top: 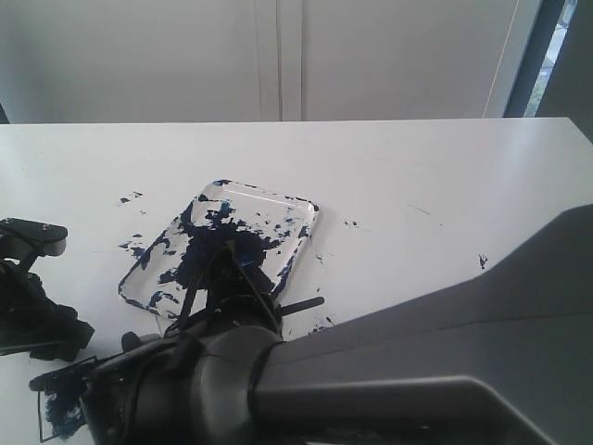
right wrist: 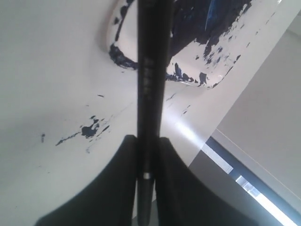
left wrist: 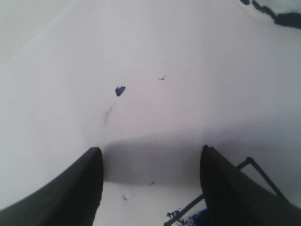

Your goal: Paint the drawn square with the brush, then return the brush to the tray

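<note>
My right gripper [right wrist: 148, 141] is shut on the brush [right wrist: 151, 70], a thin black stick with a small silver band sitting between the jaws. The brush runs crosswise through the jaws, and its tip lies at the drawn square. In the exterior view the tray [top: 301, 206] is clear and blotted dark blue, and the right gripper [top: 230, 269] hangs over its near end. The drawn square [top: 57, 408], daubed blue, lies at the front left. Its outline corner [left wrist: 256, 167] shows beside my left gripper [left wrist: 150, 148], which is open over bare table with nothing in it.
Paint splatters [top: 130, 197] dot the white table [top: 417, 167] around the tray. A wall stands behind the table's far edge. The left arm [top: 32, 315] rests at the left edge, close to the square. The right arm's bulk fills the front right.
</note>
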Tool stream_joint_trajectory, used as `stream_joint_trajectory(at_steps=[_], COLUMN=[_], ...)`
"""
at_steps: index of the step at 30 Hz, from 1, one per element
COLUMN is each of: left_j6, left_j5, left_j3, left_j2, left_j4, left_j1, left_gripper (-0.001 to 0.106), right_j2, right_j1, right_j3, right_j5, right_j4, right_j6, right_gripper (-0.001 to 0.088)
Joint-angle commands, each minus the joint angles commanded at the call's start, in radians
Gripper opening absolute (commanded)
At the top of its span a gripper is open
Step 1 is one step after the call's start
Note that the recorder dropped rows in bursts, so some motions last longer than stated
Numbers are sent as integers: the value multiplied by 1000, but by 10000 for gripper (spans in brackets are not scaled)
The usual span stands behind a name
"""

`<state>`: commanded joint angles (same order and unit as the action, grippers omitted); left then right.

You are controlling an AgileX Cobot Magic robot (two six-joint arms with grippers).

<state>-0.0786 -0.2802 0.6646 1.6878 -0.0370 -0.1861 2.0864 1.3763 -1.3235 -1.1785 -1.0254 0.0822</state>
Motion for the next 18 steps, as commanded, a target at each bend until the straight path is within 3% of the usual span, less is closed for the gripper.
stream_joint_trajectory(at_steps=[18], left_j6=[0], left_j5=[0], left_j3=[0], left_j2=[0], left_j4=[0], left_j1=[0], left_gripper=[640], right_j2=[8], right_j1=[15], right_j3=[-5], right_j5=[-43], right_j4=[87], right_j6=[-159], right_gripper=[0])
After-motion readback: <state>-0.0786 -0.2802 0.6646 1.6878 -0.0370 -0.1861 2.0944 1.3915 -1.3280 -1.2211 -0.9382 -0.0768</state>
